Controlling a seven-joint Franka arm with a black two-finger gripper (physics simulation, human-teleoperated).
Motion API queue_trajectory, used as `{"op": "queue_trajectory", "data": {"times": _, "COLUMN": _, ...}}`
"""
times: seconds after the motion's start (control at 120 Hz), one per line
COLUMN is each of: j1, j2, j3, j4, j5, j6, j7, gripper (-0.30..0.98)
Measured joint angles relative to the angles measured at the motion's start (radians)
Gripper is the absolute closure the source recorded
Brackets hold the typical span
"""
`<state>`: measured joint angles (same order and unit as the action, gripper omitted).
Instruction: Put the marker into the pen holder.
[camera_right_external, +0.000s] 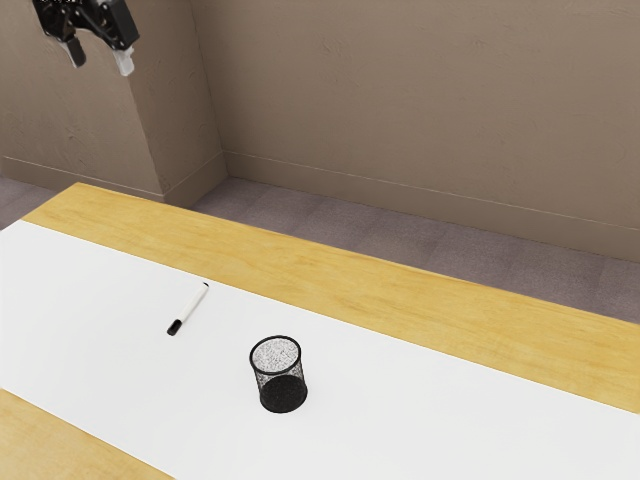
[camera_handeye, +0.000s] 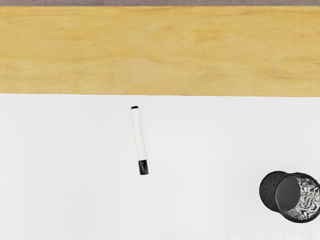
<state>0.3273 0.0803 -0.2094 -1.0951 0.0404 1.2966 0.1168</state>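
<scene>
Exterior view: the tool (camera_right_external: 99, 57) hangs high, spread wide and empty, so grasping seems next, calling for descent to the marker (camera_right_external: 190, 307), lying toward the exterior view's left from the pen holder (camera_right_external: 276, 373).

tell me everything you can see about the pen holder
The pen holder is a round black cup, its wall see-through like fine wire mesh, with a thicker dark rim around the open top and a dark base. It looks like metal. It stands upright on the white strip that runs along the wooden table, apart from the marker, which lies on the same strip. No pen stands in it, and apart from the strip under it, nothing touches it.
</scene>
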Motion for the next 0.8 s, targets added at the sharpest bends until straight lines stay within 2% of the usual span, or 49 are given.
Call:
{"op": "queue_trajectory", "data": {"times": 0.092, "j1": 0.005, "j2": 0.004, "j3": 0.002, "j4": -0.03, "j5": -0.027, "j6": -0.005, "j7": -0.015, "gripper": 0.0}}
{"op": "queue_trajectory", "data": {"times": 0.15, "j1": 0.023, "j2": -0.047, "j3": -0.011, "j4": -0.201, "j5": 0.001, "j6": 0.02, "j7": -0.025, "gripper": 0.0}}
{"op": "queue_trajectory", "data": {"times": 0.208, "j1": 0.018, "j2": -0.057, "j3": -0.022, "j4": -0.305, "j5": 0.024, "j6": 0.057, "j7": -0.035, "gripper": 0.0}}
{"op": "queue_trajectory", "data": {"times": 0.233, "j1": -0.021, "j2": -0.056, "j3": 0.01, "j4": -0.357, "j5": 0.034, "j6": 0.081, "j7": -0.039, "gripper": 0.0}}
{"op": "queue_trajectory", "data": {"times": 0.283, "j1": -0.183, "j2": -0.039, "j3": 0.161, "j4": -0.5, "j5": 0.049, "j6": 0.166, "j7": -0.045, "gripper": 0.0}}
{"op": "queue_trajectory", "data": {"times": 0.317, "j1": -0.231, "j2": 0.004, "j3": 0.21, "j4": -0.587, "j5": 0.051, "j6": 0.24, "j7": -0.042, "gripper": 0.0}}
{"op": "queue_trajectory", "data": {"times": 0.358, "j1": -0.217, "j2": 0.073, "j3": 0.241, "j4": -0.655, "j5": 0.045, "j6": 0.332, "j7": -0.032, "gripper": 0.0}}
{"op": "queue_trajectory", "data": {"times": 0.425, "j1": -0.102, "j2": 0.156, "j3": 0.262, "j4": -0.732, "j5": 0.035, "j6": 0.466, "j7": -0.012, "gripper": 0.0}}
{"op": "queue_trajectory", "data": {"times": 0.483, "j1": -0.063, "j2": 0.214, "j3": 0.269, "j4": -0.767, "j5": 0.026, "j6": 0.571, "j7": 0.006, "gripper": 0.0}}
{"op": "queue_trajectory", "data": {"times": 0.592, "j1": -0.057, "j2": 0.267, "j3": 0.267, "j4": -0.796, "j5": 0.018, "j6": 0.716, "j7": 0.036, "gripper": 0.0}}
{"op": "queue_trajectory", "data": {"times": 0.717, "j1": -0.118, "j2": 0.298, "j3": 0.254, "j4": -0.784, "j5": 0.012, "j6": 0.828, "j7": 0.063, "gripper": 0.0}}
{"op": "queue_trajectory", "data": {"times": 0.8, "j1": -0.145, "j2": 0.323, "j3": 0.25, "j4": -0.775, "j5": -0.031, "j6": 0.88, "j7": 0.078, "gripper": 0.0}}
